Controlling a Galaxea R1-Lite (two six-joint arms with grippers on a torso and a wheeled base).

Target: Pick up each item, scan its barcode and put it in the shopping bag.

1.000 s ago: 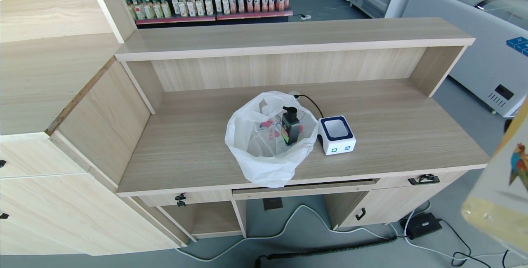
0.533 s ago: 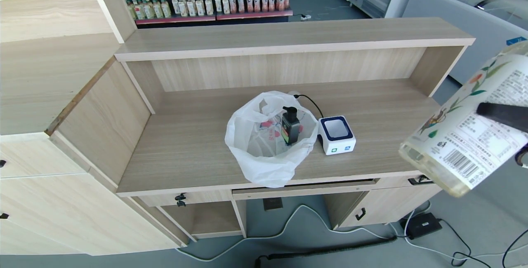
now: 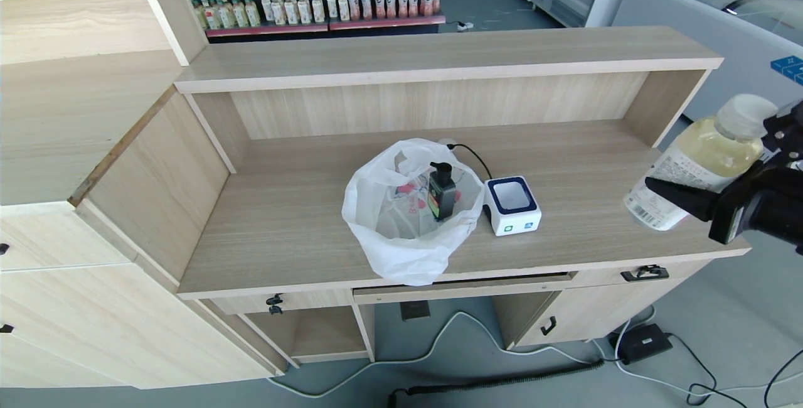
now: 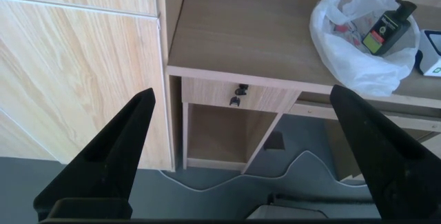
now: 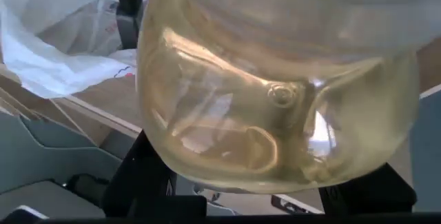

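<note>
Right gripper (image 3: 674,189) clamped on a clear plastic bottle of pale yellow liquid with a white cap (image 3: 706,154). Bottle is tilted at the right edge of frame, over the right end of the wooden counter (image 3: 596,163). Left gripper (image 4: 242,96) spread wide, holding nothing. White plastic shopping bag (image 3: 401,251) centre frame, black pump bottle (image 3: 442,193) upright inside. White box scanner (image 3: 511,207) just right of the bag.

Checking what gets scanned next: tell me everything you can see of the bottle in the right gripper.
The bottle is clear plastic holding pale yellow liquid, with a white cap and a white label carrying a barcode near its base. It is tilted, cap up, base toward the scanner, above the right end of the counter. The right gripper clamps its middle; nothing else touches it.
</note>
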